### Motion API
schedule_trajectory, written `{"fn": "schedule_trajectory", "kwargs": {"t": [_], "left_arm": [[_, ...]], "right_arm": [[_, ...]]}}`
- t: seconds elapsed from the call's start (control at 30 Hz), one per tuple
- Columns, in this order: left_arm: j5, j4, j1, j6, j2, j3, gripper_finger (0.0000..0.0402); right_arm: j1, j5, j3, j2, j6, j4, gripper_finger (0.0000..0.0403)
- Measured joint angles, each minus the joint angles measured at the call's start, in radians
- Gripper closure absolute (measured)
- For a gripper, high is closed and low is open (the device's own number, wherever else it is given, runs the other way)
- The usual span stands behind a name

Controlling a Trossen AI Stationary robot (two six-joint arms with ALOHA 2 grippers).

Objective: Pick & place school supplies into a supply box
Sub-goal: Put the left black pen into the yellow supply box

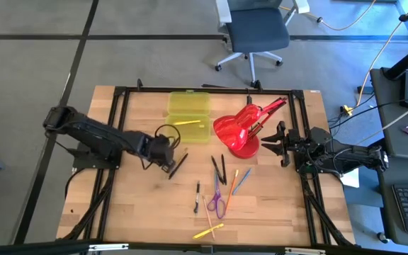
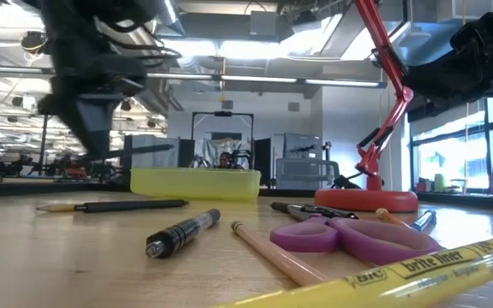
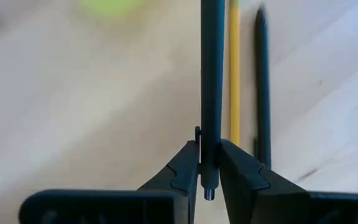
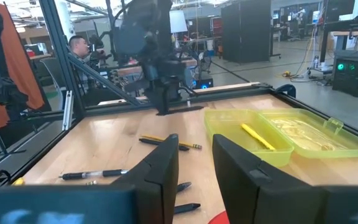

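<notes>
My left jaws [image 3: 209, 171] pinch the dark pen [image 3: 212, 81] near its end, lifted for carrying to the supply box [image 1: 188, 115]; my right jaws [image 4: 194, 165] wait parted, empty, beside the lamp [image 1: 241, 127].

Left gripper [image 1: 170, 164] fingers pinch black pen [image 1: 178, 165], near supply box [image 1: 188, 116].

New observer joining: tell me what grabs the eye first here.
The red desk lamp lies folded at the table's back right, beside the open supply box holding one yellow highlighter. Left of centre, the left tool pinches a black pen; other supplies lie scattered in front.
</notes>
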Motion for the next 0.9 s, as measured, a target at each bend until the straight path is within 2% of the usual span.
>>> {"fn": "schedule_trajectory", "kwargs": {"t": [0.2,0.4,0.63,0.9], "left_arm": [[0.007,0.107,0.162,0.401,-0.018,0.002,0.0360],[0.100,0.259,0.327,0.698,-0.018,0.002,0.0355],[0.164,0.259,0.473,0.912,-0.018,0.003,0.0358],[0.196,0.249,0.568,1.054,-0.018,0.011,0.0361]], "right_arm": [[0.000,0.000,0.000,0.000,-0.004,0.000,0.0299],[0.000,0.000,0.000,0.000,-0.004,0.000,0.0299],[0.000,0.019,0.000,0.000,-0.004,0.000,0.0299],[0.000,0.190,0.000,0.000,-0.004,0.008,0.0299]]}}
